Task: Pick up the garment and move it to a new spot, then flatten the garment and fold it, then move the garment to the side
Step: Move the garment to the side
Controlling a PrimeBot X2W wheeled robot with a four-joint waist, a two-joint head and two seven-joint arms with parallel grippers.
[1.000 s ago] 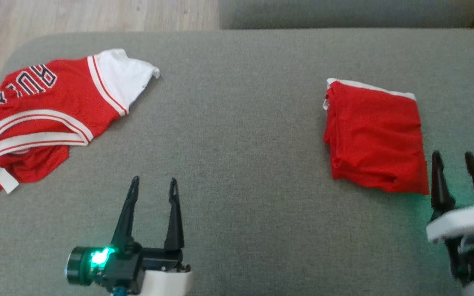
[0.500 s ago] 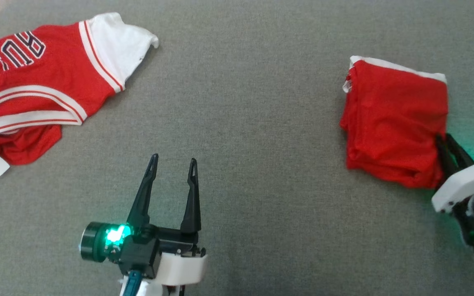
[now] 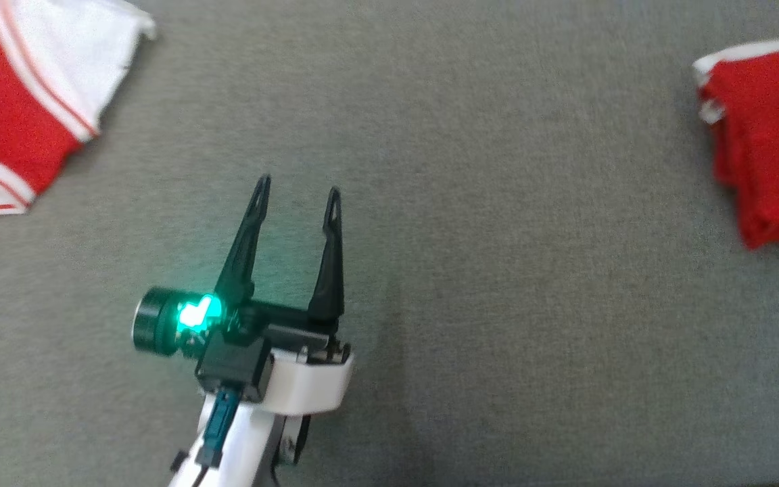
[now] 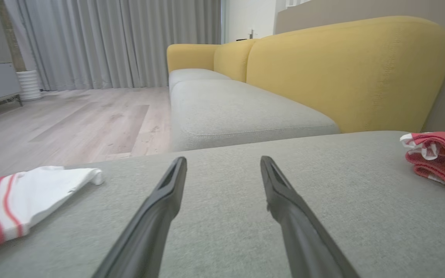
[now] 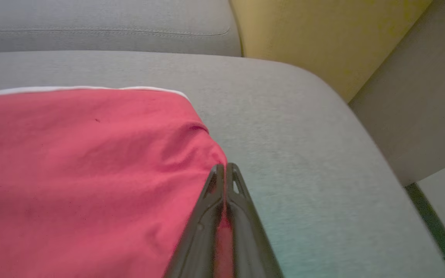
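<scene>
We pinch the right edge of the folded red garment point(image 5: 83, 162) in our right claw point(image 5: 225, 166) on the gray cushion point(image 5: 303, 173), our left claw point(image 3: 299, 186) spread wide, well apart from it.

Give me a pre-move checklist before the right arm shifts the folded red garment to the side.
1. Grip: right gripper is shut on the edge of the folded red garment, with red cloth between its fingers: ok.
2. All folded layers caught: cannot tell, the lower layers are hidden under the top one.
3. Left gripper out of the way: open, over the cushion, apart from both garments: ok.
4. Jersey out of the path: it lies at the cushion's far left, well apart from the folded garment: ok.
5. Room at the side: grey cushion continues to the right of the garment before its rounded edge: ok.
</scene>
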